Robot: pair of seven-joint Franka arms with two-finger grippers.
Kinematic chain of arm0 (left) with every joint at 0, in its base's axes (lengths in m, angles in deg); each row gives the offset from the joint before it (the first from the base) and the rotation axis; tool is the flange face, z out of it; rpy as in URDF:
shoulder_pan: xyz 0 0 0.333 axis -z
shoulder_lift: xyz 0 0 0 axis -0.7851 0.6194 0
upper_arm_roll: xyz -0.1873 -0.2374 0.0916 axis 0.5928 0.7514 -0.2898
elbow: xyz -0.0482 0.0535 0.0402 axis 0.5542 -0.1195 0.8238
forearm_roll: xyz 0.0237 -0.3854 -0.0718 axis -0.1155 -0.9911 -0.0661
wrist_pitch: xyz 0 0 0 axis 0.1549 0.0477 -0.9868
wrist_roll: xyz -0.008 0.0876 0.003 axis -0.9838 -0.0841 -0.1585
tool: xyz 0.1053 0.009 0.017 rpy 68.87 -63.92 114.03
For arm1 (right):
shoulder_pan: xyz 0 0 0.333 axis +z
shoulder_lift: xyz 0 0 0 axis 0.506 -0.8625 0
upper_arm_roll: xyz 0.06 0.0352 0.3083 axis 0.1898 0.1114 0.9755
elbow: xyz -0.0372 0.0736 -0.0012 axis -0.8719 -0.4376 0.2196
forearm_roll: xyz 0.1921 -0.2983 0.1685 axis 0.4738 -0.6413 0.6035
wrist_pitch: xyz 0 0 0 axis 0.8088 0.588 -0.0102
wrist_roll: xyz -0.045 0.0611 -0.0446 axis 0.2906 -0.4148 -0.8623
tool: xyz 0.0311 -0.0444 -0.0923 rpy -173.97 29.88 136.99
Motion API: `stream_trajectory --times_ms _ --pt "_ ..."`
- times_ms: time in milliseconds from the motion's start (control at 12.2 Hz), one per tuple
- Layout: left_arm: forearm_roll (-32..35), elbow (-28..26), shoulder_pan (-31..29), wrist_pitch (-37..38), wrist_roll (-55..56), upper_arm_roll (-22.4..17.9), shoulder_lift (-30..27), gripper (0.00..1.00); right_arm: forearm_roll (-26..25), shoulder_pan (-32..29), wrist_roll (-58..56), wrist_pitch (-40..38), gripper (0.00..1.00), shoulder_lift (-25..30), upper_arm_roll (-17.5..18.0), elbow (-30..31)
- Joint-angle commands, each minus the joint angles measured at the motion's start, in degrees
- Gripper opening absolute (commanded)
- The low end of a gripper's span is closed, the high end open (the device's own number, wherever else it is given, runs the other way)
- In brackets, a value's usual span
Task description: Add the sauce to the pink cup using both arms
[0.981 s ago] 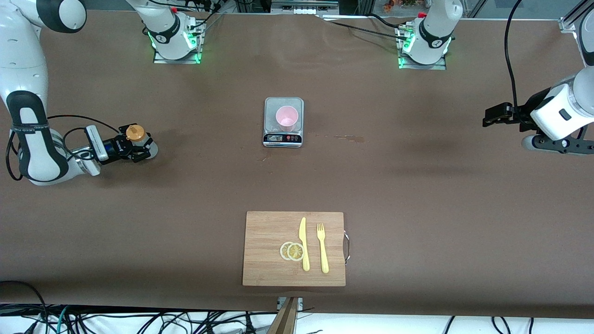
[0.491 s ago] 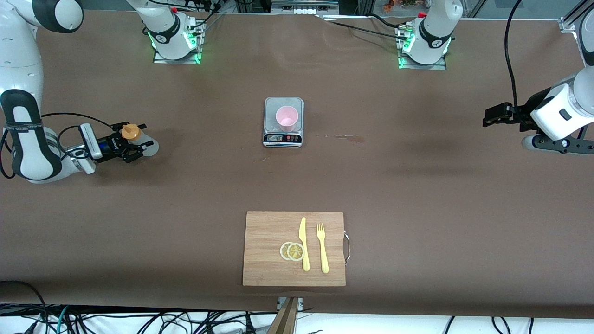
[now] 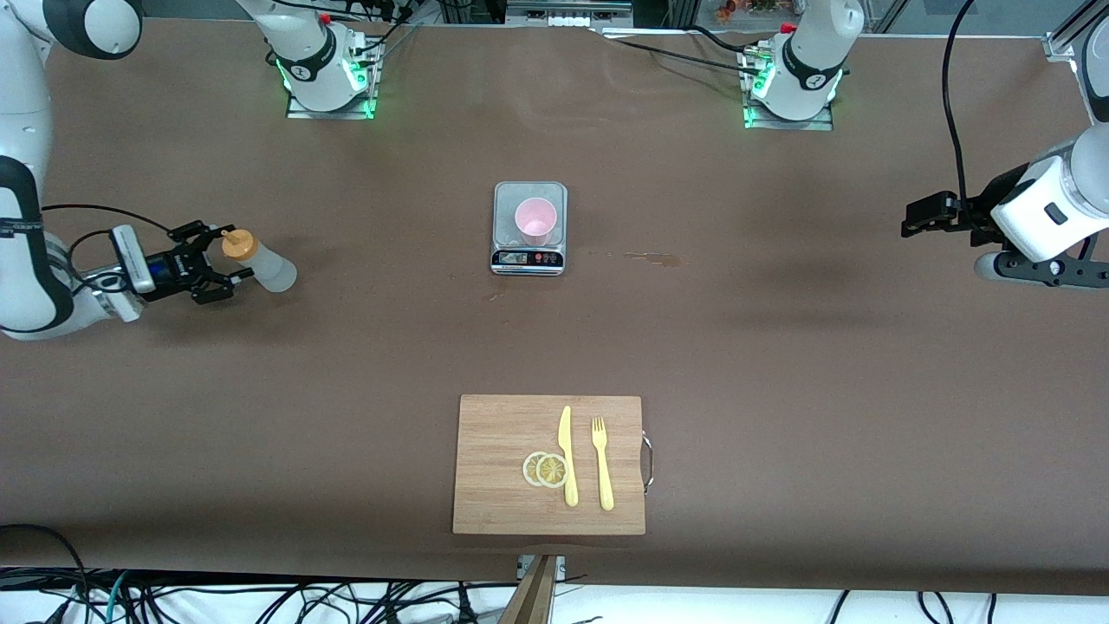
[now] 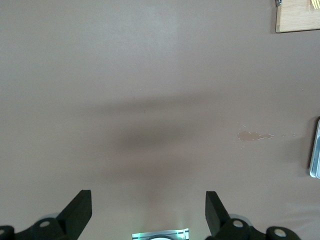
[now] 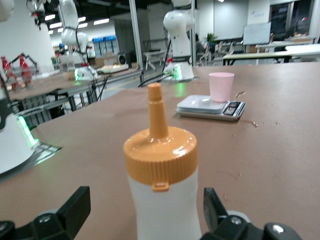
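The sauce bottle (image 3: pixel 260 264), whitish with an orange-tan nozzle cap, stands upright on the table near the right arm's end. My right gripper (image 3: pixel 217 256) is open, low at the bottle's side; in the right wrist view (image 5: pixel 145 210) the bottle (image 5: pixel 162 200) shows between the spread fingers, not gripped. The pink cup (image 3: pixel 535 221) stands on a small scale (image 3: pixel 507 195) at the table's middle and shows in the right wrist view (image 5: pixel 220 86). My left gripper (image 3: pixel 910 224) is open and empty, waiting above the table at the left arm's end (image 4: pixel 148 205).
A wooden cutting board (image 3: pixel 502 468) with a yellow knife, a fork and two lemon slices lies nearer the front camera than the scale. A small spill stain (image 3: pixel 654 256) lies beside the scale toward the left arm's end.
My right gripper was shut on the sauce bottle. It has opened and drawn back toward the right arm's end. The bottle stays standing. The left arm has not moved.
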Motion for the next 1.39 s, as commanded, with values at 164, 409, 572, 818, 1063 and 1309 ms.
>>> stream_trajectory --times_ms 164,409,572,818,1063,1309 --pt "1.41 2.01 -0.09 0.61 -1.09 0.41 0.94 1.0 -6.09 -0.44 2.58 -1.78 1.0 2.66 0.62 -8.46" --pt "1.41 2.1 -0.17 0.61 -1.09 0.41 0.94 1.0 -10.22 2.72 9.94 3.65 1.0 13.71 0.62 -4.27" --pt "1.41 2.1 -0.18 0.61 -1.18 0.41 0.94 1.0 -12.51 5.35 18.37 8.4 1.0 23.55 0.71 2.58" --pt "1.41 2.1 -0.18 0.61 -1.09 0.33 0.94 1.0 -17.51 10.53 32.95 12.62 1.0 36.39 0.71 9.88" --pt "1.41 2.1 -0.18 0.61 -1.0 0.33 0.94 1.0 -21.29 16.16 49.73 14.75 1.0 46.6 0.62 15.34" --pt "1.33 2.1 -0.09 0.61 -0.92 0.33 1.02 1.0 -24.38 20.82 71.33 14.75 1.0 51.71 0.45 15.62"
